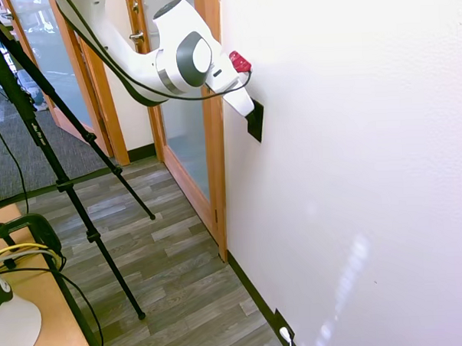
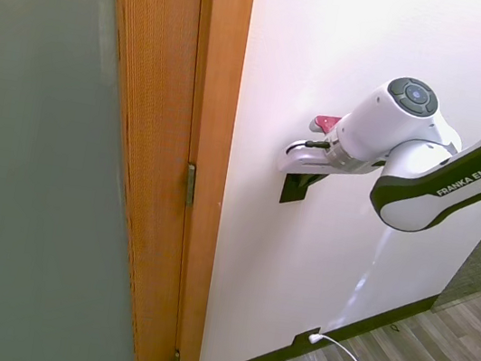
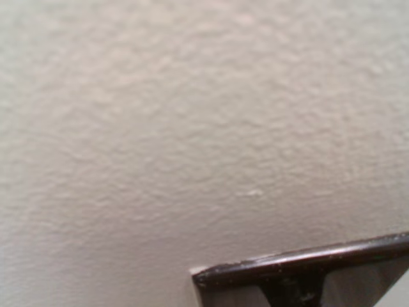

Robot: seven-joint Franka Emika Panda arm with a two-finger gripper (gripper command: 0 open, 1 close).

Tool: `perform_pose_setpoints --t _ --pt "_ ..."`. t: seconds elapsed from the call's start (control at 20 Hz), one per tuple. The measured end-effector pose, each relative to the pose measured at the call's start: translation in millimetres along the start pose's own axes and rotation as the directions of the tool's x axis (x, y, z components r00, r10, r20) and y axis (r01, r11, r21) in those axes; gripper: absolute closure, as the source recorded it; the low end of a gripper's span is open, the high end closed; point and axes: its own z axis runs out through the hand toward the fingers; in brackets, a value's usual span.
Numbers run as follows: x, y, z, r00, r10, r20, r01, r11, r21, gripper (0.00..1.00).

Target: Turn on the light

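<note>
We are pressing our pincer (image 1: 247,111) against the black light switch (image 1: 256,124) on the white wall (image 1: 352,137), at three o'clock from the door frame (image 1: 214,143); whether it is open, we cannot tell. Next: a firm push.

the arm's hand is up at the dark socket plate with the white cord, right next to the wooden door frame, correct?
Not quite. The hand is at the black switch plate higher on the wall beside the wooden door frame. The socket plate with the white cord sits down by the floor, as the first exterior view shows.
</note>
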Motion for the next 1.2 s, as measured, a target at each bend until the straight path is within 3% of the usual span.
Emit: perform_pose_setpoints --t 1.2 --pt "10 19 0 1.0 0.012 0.018 -0.013 0.997 0.075 0.0"
